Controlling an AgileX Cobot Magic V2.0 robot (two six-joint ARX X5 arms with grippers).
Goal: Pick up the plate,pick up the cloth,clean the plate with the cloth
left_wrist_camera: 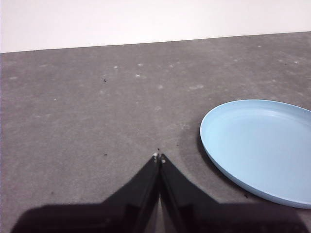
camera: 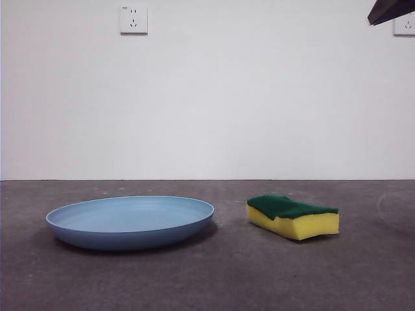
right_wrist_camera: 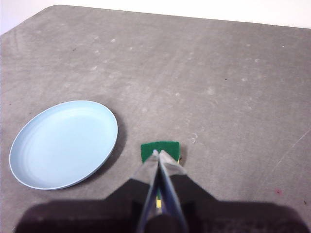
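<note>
1. Grey tabletop (camera: 207,278) against white wall; nothing lifted yet.
2. Plate (camera: 130,222) lower left of front view, sponge (camera: 293,216) lower right, apart, long axis slanting.
3. Right gripper (right_wrist_camera: 158,154) above sponge, jaws pressed together, empty.
4. Left gripper (left_wrist_camera: 159,157) beside plate, pressed together too.

Left gripper (left_wrist_camera: 159,158) above bare grey table (left_wrist_camera: 97,107), jaws closed tip to tip, holding nothing. Light-blue plate (left_wrist_camera: 260,148) lies flat nearby, apart from the jaws, partly cropped.
</note>
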